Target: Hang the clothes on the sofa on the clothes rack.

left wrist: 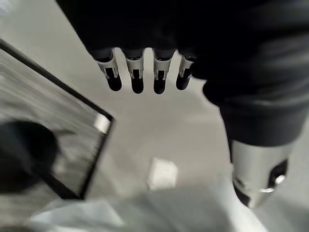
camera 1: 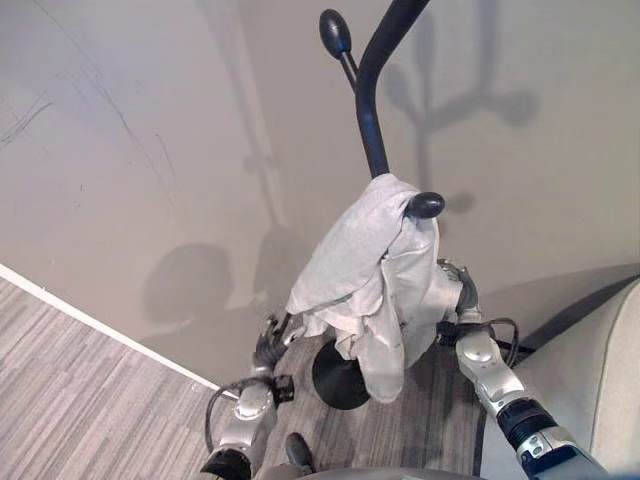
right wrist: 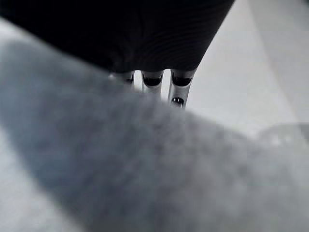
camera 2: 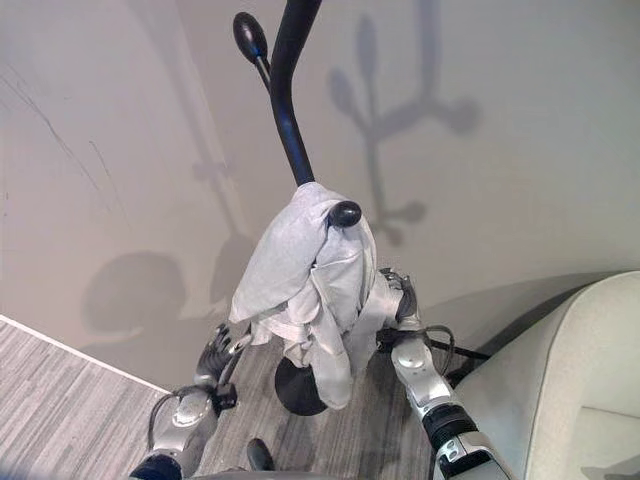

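- A pale grey garment (camera 1: 370, 285) hangs bunched over a knob-tipped hook (camera 1: 425, 205) of the black clothes rack (camera 1: 372, 120), draped down toward the rack's round base (camera 1: 340, 378).
- The left hand (camera 1: 270, 345) sits just beside the garment's lower left edge, near the base; in its wrist view the fingers (left wrist: 137, 77) reach out straight and hold nothing.
- The right hand (camera 1: 455, 290) is against the garment's right side, partly behind the cloth; its fingers grip the fabric.
- A light sofa (camera 2: 570, 380) stands to the right of the rack.
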Controlling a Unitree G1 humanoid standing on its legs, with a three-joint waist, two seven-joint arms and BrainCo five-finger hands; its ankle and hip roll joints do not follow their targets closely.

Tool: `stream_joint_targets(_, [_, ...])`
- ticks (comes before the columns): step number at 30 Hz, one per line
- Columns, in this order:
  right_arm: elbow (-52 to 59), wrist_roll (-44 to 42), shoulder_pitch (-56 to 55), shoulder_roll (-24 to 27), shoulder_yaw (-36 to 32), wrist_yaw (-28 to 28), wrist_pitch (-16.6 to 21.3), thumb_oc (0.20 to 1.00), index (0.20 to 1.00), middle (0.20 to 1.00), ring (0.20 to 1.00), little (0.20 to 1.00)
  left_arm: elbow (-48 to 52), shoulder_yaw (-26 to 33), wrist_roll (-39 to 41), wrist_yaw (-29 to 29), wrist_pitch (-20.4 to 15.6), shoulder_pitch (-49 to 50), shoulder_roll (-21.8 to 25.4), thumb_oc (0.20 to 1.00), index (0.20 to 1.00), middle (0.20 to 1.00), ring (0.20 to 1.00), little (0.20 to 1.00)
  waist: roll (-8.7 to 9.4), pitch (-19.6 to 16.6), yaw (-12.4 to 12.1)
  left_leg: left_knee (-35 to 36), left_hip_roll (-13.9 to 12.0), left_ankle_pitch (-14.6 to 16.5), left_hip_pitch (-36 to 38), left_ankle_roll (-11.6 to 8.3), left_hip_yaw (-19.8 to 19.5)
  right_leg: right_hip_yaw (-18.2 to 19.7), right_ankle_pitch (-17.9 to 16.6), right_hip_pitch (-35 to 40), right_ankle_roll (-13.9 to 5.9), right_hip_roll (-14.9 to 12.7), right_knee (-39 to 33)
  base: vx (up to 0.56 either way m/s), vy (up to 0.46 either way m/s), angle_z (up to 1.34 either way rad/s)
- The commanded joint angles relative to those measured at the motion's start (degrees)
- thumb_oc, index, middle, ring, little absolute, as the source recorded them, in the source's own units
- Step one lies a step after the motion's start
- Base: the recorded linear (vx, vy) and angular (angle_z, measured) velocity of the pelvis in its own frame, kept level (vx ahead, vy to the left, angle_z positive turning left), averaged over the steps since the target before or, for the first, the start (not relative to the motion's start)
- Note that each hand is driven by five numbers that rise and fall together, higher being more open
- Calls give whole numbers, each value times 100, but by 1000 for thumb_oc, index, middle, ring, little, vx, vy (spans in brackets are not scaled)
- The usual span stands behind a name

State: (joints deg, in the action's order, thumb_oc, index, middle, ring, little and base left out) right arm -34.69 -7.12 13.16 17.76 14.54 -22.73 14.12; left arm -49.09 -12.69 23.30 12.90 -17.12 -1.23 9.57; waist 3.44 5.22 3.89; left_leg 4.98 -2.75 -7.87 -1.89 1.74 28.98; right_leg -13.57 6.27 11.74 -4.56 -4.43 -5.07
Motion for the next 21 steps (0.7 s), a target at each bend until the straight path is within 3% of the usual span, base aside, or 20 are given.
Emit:
stream_joint_targets(1, [-49, -65, -180, 304, -307, 16, 210, 1000, 1000, 1000, 1000, 1000, -395, 231, -114, 63, -92, -131, -127, 1000, 1000, 1000, 1000, 1000, -86, -287, -77, -59, -582, -142, 167, -765, 181, -124, -181, -228, -24, 264, 139, 0, 0, 0])
stream_joint_targets(6, [-304, 610, -500, 523, -398, -119, 26, 1000, 1000, 1000, 1000, 1000, -792, 880, 138, 124, -103, 47, -121, 1000, 1000, 1000, 1000, 1000, -78, -307, -132, -55, -563, -107, 160, -753, 169, -195, -176, -219, -60, 227, 180, -6, 22, 4])
stream_joint_targets(7, [-243, 1952, -1082, 1046, -229, -14, -146, 1000, 1000, 1000, 1000, 1000, -1340, 1387, -127, 93, -124, 193, 25, 1000, 1000, 1000, 1000, 1000, -51, -304, -127, -44, -538, -38, 210, -739, 244, -214, -176, -233, -145, 145, 283, -12, 56, 1])
stream_joint_targets(14, [405, 2748, -1996, 1878, 329, 1038, 43, 1000, 1000, 1000, 1000, 1000, -1844, 1895, -17, -271, -83, 422, 105, 1000, 1000, 1000, 1000, 1000, 86, -220, -50, -56, -591, -8, 225, -757, 429, -273, -175, -325, -202, 84, 434, -14, 2, -18])
stream_joint_targets(18, [139, 2755, -2032, 1811, 648, 1442, 10, 1000, 1000, 1000, 1000, 1000, -2017, 1936, -52, -382, -5, 443, 145, 1000, 1000, 1000, 1000, 1000, 127, -200, -32, -60, -611, -16, 227, -761, 479, -260, -166, -374, -197, 70, 491, -11, -8, -28])
stream_joint_targets(21, [-1205, 2076, -1937, 979, 802, 1793, -320, 1000, 1000, 1000, 1000, 1000, -2111, 1764, -154, -602, 140, 398, 188, 1000, 1000, 1000, 1000, 1000, 147, -228, -61, -68, -617, -29, 238, -747, 464, -301, -158, -372, -164, 84, 481, 13, -31, -13])
